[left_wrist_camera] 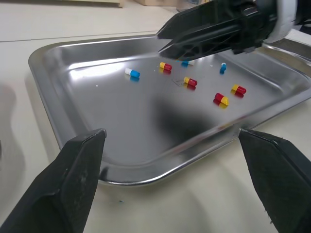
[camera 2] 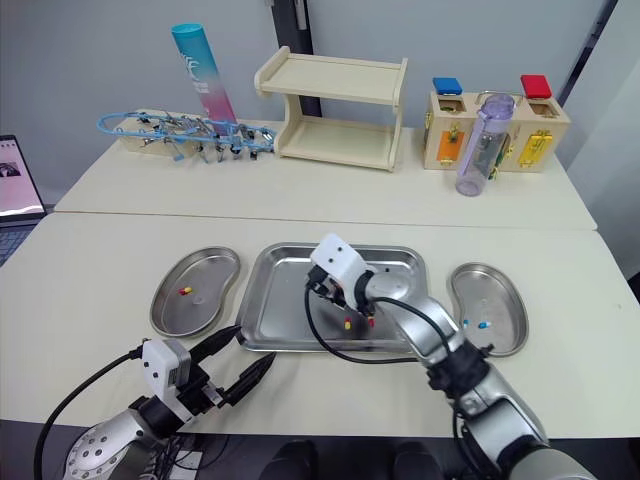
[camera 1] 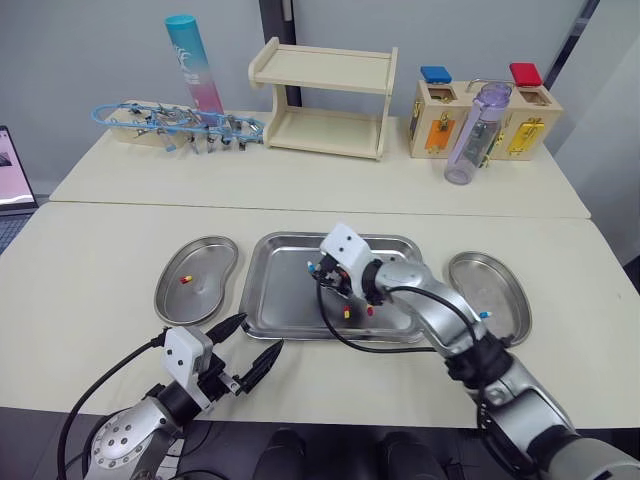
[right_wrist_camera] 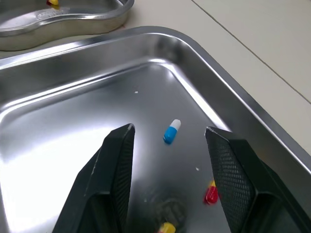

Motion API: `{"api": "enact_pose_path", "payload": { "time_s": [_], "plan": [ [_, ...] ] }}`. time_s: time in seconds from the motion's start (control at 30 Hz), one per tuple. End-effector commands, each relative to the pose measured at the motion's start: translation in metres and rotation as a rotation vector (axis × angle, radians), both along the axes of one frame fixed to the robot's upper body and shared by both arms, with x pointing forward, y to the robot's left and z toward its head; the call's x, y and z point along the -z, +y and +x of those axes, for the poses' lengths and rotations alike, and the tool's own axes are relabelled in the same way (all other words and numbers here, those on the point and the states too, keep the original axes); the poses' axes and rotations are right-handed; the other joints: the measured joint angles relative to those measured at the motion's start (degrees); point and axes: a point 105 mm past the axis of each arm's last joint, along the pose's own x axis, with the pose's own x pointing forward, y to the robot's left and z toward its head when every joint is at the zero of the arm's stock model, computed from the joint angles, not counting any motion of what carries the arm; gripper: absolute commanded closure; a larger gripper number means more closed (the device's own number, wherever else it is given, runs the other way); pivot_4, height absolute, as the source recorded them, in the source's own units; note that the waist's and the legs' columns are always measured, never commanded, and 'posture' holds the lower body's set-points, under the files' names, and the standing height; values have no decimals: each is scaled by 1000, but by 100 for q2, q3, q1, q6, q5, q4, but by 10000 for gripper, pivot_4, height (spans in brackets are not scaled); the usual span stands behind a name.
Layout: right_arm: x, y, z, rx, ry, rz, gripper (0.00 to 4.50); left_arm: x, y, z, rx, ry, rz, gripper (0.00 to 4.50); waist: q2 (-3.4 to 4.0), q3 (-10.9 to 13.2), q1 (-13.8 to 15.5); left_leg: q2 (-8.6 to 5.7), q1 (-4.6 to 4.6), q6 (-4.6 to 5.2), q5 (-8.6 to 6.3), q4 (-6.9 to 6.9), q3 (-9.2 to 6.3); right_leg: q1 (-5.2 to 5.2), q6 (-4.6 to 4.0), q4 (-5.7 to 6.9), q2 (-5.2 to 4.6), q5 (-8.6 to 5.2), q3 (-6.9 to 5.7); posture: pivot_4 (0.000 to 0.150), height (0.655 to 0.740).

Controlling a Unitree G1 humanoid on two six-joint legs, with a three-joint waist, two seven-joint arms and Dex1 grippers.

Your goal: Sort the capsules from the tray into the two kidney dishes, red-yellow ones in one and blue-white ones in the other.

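Right wrist view: end effector (right_wrist_camera: 168, 129) open, straddling blue-white capsule (right_wrist_camera: 171, 131).

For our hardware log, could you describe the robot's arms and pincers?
Silver-grey arms with black joints and loose black cables; a white box at each wrist. The left pincer and right pincer each have two black tapered fingers.

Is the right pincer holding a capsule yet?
No, the right pincer is open, and the blue-white capsule before it lies untouched on the tray.

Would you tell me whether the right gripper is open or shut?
Open: the right gripper has its fingers well apart, a blue-white capsule on the tray showing between them.
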Motion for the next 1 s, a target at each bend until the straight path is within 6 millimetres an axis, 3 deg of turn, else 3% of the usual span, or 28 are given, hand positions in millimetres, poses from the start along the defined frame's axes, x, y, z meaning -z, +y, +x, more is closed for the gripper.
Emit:
{"api": "enact_pose_path", "payload": {
  "time_s": [0.03,0.47,0.6,0.8,1.0],
  "plan": [
    [-10,7,8,16,-44,26,19920,-10,-4,-1,17,-34,6,0,0,0,2,0,0,0,0,0,0,0,0,0,0,0,0,1500,7400],
    [16,31,22,34,4,-5,19920,-16,-9,4,21,-42,10,0,4,1,-118,1,2,0,0,-4,-1,-5,-1,12,2,0,0,1500,7400],
    [19,34,22,15,-8,-31,28181,-17,-10,5,21,-43,12,0,5,0,-127,1,3,0,0,-4,-1,-6,-1,15,2,0,1,1500,7400],
    [11,39,17,-18,-33,-15,44702,-19,-5,6,16,-42,28,0,5,1,-127,1,4,0,0,-4,0,-7,-1,17,2,0,2,1500,7400],
    [-23,36,8,-69,-107,57,44702,-23,-8,2,130,-55,45,0,7,2,-123,1,2,0,0,-5,0,-12,-1,19,3,0,3,1500,7400]
  ]
}}
